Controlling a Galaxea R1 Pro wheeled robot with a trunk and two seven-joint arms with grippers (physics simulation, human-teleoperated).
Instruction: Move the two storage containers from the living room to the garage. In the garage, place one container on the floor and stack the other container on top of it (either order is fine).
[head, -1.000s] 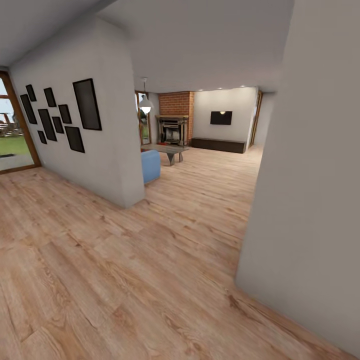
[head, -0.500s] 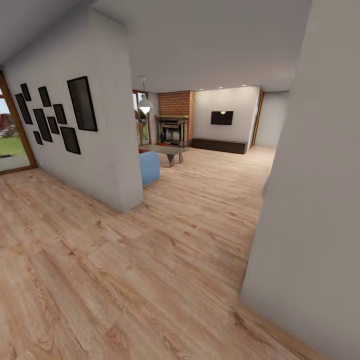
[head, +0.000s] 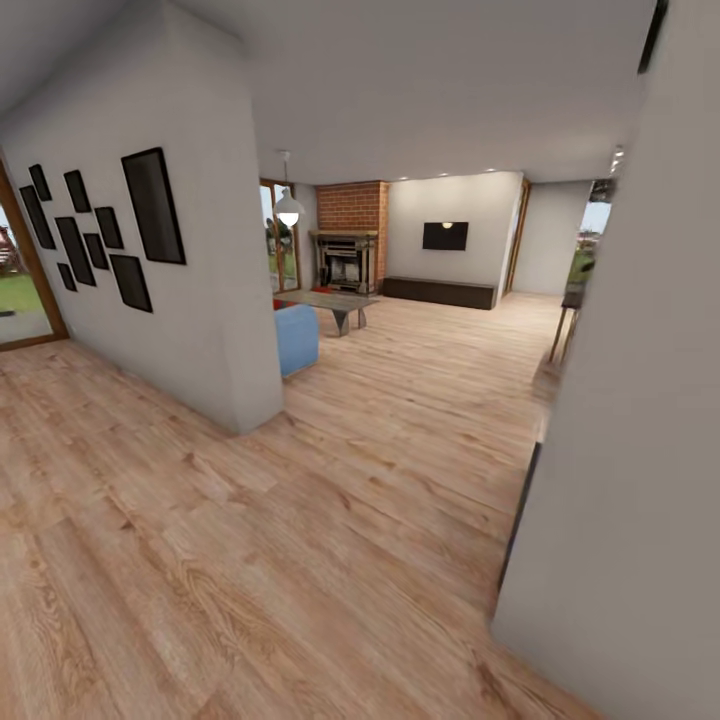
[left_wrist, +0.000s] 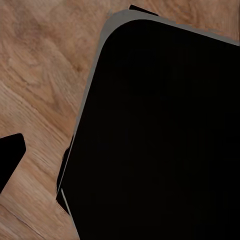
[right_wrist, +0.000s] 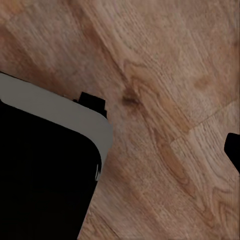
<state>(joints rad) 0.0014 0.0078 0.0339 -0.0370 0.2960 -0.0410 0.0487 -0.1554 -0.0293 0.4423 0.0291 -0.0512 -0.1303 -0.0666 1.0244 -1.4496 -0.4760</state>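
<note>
Down at both wrists, honestly, there's not much gripper to go on. The left wrist view has a big black rounded-corner slab of the robot's own body (left_wrist: 160, 135) with a thin grey edge, plus one dark pointed tip (left_wrist: 10, 155) poking in at the frame edge, all over the wood-plank floor (left_wrist: 40, 65). The right wrist view is similar: black panel (right_wrist: 45, 170) with a grey rim, a small dark tip (right_wrist: 234, 150) at the edge, warm knotty planks underneath. Can't tell how far either gripper is open, and nothing shows in either one.

Out from there, the head view looks across glossy light wood planks with swirly grain toward the living room (head: 420, 300). A plain matte wall corner (head: 230, 300) on the left carries a cluster of black rectangular frames (head: 100, 235). Past it sits a blue sofa end (head: 297, 338), a low grey table (head: 335, 300), a dark fireplace (head: 346, 262) set in a red brick column, a wall TV (head: 444, 236) over a long dark cabinet (head: 440, 291), and a white globe pendant lamp (head: 289, 210). A smooth grey wall (head: 640, 420) fills the near right.

No red-orange containers can be made out from here.
</note>
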